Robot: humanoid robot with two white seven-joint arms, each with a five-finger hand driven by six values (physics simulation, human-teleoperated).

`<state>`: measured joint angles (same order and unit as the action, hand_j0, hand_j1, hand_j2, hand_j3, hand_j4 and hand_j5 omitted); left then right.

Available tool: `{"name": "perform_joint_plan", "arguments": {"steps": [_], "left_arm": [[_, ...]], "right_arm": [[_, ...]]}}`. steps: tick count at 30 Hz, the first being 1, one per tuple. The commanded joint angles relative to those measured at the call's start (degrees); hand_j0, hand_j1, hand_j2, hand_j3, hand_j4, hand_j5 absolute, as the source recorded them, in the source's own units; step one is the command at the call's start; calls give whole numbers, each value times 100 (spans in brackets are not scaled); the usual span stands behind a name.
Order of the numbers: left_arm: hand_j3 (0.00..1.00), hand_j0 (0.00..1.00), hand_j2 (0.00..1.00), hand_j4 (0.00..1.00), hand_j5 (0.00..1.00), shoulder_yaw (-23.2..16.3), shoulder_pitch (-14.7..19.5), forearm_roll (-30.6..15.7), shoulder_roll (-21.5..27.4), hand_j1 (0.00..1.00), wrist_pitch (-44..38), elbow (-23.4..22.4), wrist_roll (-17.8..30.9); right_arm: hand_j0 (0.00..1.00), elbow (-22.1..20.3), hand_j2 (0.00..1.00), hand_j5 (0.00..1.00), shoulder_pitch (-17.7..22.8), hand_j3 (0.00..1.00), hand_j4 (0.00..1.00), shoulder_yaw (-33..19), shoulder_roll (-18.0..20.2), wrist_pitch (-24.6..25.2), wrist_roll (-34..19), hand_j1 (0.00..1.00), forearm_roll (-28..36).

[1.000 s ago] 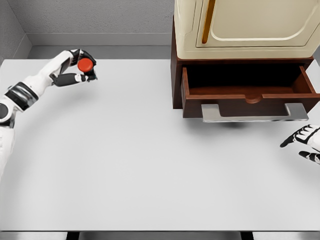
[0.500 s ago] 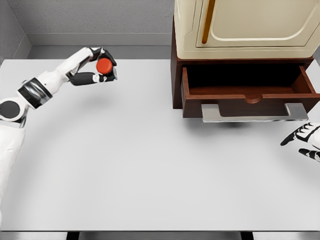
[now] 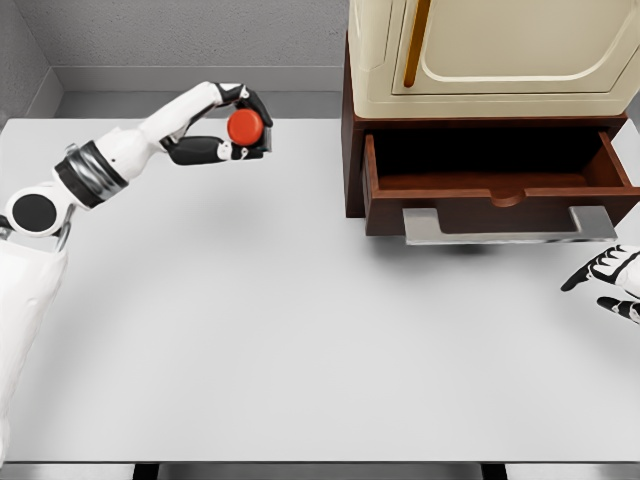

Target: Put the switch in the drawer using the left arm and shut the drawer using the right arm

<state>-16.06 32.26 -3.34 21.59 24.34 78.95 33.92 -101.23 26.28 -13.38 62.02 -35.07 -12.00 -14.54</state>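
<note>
Left hand (image 3: 232, 128) clutching the red switch (image 3: 243, 127) has carried it rightward over the table (image 3: 300, 330), closer to the open drawer (image 3: 500, 185); right hand (image 3: 612, 283) idles, fingers loose

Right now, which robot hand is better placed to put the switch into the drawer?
The left robot hand: it already grips the red switch, left of the open drawer. The right robot hand holds nothing.

White segmented arm (image 3: 110, 160), black joint bands, black-and-white fingers (image 3: 205, 150), round black elbow cap
</note>
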Motion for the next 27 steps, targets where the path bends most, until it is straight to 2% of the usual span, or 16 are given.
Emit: {"name": "perform_joint_plan", "arguments": {"steps": [1,6,9,21,27], "left_arm": [[39,39,39,39,39,-73,0,-35,-6,39,-17,253,-9],[39,39,39,39,39,-108,9,545,-226,39,-8,534,-26],[39,39,39,39,39,-73,26,1160,-524,39,-26,674,-44],[38,38,38,38,38,-64,97,2233,-1131,38,-26,1220,-70],[38,38,38,38,38,-73,176,3252,-1667,38,-26,1220,-176]], "right_arm": [[60,-2,60,60,0,60,60,2,12,7,4,60,39],[60,-2,60,60,0,60,60,2,12,7,4,60,39],[60,-2,60,60,-9,60,60,2,12,7,4,60,39],[61,7,61,61,-26,61,61,2,20,7,4,61,30],[61,7,61,61,-26,61,61,2,20,7,4,61,30]]}}
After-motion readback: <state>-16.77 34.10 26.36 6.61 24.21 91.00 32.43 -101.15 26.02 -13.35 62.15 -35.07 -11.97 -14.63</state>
